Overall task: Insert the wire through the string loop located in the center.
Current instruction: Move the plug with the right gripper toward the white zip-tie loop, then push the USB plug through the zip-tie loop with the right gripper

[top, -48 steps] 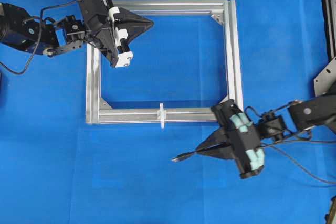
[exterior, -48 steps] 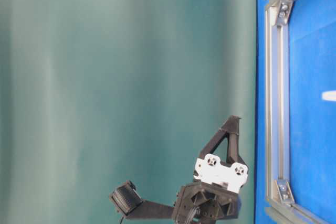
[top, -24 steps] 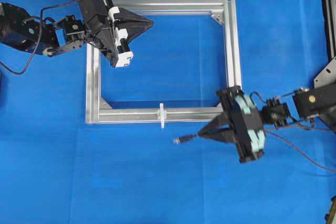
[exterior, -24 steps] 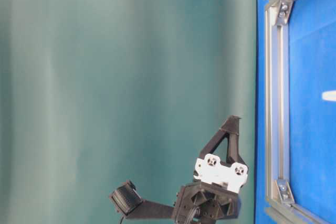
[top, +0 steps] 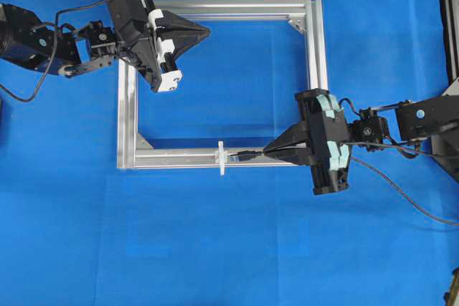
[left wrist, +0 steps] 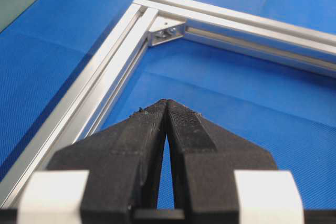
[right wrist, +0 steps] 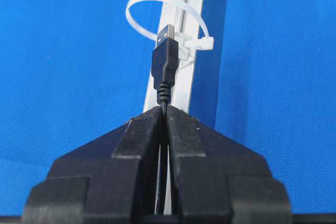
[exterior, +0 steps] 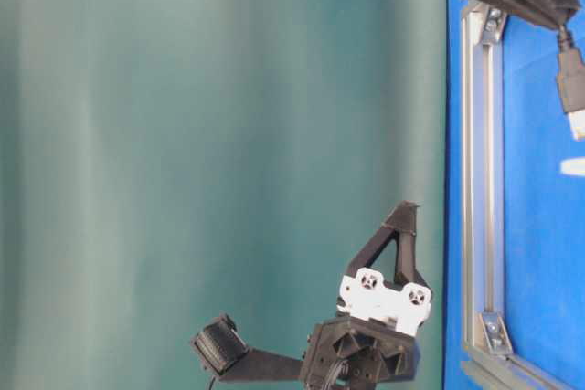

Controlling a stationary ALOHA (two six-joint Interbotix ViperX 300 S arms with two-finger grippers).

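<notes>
Bright, even illumination is provided throughout. Soft shadows are cast on the blue cloth-covered counter (top: 237, 249). Glare is seen on the silver aluminium frame (top: 313, 69). The wrist views are sharp at close range.

A plain bright blue woven cloth (top: 237, 249) covers the table. The square aluminium rail frame (top: 316, 69) is silver. The thin wire with its plug tip (right wrist: 163, 61) is black; the thin plastic string loop (right wrist: 137, 4) is translucent white. The backdrop wall (exterior: 183, 134) is dull teal.
</notes>
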